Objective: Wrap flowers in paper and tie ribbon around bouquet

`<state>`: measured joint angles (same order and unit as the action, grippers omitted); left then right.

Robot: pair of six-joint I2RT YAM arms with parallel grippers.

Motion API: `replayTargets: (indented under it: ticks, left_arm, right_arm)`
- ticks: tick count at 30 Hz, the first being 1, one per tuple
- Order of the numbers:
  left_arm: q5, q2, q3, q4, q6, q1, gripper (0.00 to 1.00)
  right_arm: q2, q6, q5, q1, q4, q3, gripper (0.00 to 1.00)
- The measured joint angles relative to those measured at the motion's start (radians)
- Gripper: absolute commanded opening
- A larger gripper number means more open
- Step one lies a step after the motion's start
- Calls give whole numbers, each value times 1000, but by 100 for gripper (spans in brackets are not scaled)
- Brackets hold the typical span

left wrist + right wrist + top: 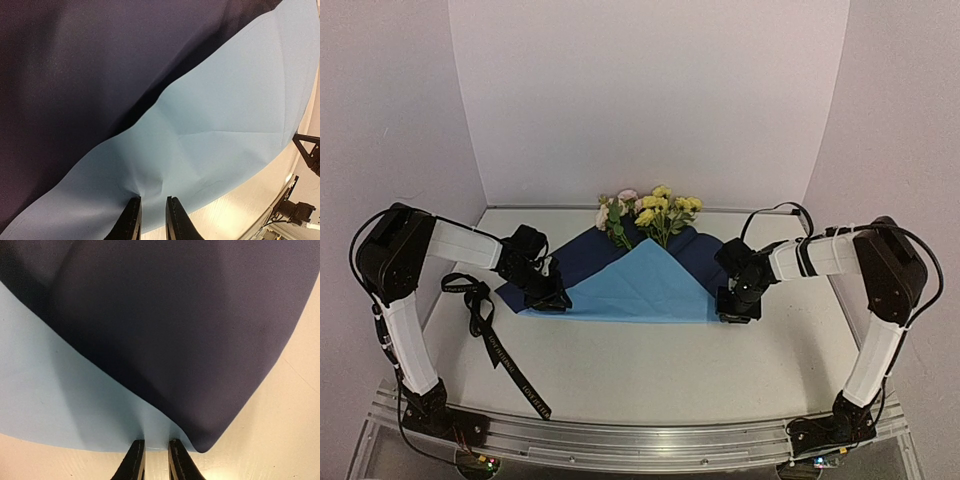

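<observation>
Top view, paper: the paper (640, 285) lies spread on the table (720, 370), a light blue flap folded up into a point over the dark navy face.
Top view, flowers: the flowers (650, 212) lie at the paper's far edge. The yellow and pale pink blooms poke out beyond it and the stems are tucked under the blue flap.
Top view, ribbon: the ribbon (485, 320) lies off the paper's left side, looped at its far end and trailing toward the near edge of the table.
Top view, left gripper: the left gripper (548, 297) is down at the paper's near-left corner.
Top view, right gripper: the right gripper (737, 308) is down at the paper's near-right corner.
Left wrist view, left gripper: the jaws of the left gripper (153, 200) are pinched nearly together on the light blue edge of the paper (210, 130), which puckers at the tips.
Left wrist view, paper: navy fills the side past the fold, with bare tabletop beside the blue edge.
Right wrist view, right gripper: the right gripper (156, 442) is narrowly closed on the paper (175, 330) edge, where light blue meets a curled navy corner.
Right wrist view, table: pale surface shows beside that corner.
</observation>
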<state>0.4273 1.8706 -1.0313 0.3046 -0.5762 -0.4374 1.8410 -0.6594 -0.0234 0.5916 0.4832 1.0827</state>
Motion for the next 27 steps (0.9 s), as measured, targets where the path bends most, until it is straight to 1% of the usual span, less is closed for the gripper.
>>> replayTargets:
  ticks: [3, 6, 10, 13, 16, 18, 21, 23, 25, 27]
  left_arm:
    - [0, 0, 0, 0, 0, 0, 19]
    - [1, 0, 0, 0, 1, 0, 20]
    - [4, -1, -2, 0, 4, 0, 27]
    - [-4, -2, -20, 18, 13, -4, 33]
    - [-46, -1, -62, 66, 29, -6, 42]
    - [-64, -1, -94, 88, 33, -5, 48]
    - [-86, -3, -153, 115, 47, -2, 52]
    - [-91, -3, -195, 119, 54, 1, 53]
    - [-90, -2, -242, 124, 63, 4, 56]
    - [-81, 5, -297, 127, 77, 8, 59]
  right_arm:
    - [-17, 0, 1, -11, 3, -22, 19]
    - [-33, 0, 2, -20, 9, -39, 25]
    - [-75, 9, 4, -26, 61, -38, 33]
    - [-102, 28, 4, -27, 126, 31, 40]
    - [-87, 63, 4, -28, 162, 208, 51]
    - [-57, 85, 3, -28, 172, 336, 60]
    - [63, 129, -17, -36, 190, 581, 77]
    - [164, 164, -52, -42, 187, 726, 85]
    - [284, 190, -106, -52, 192, 869, 89]
    - [385, 214, -161, -65, 194, 974, 89]
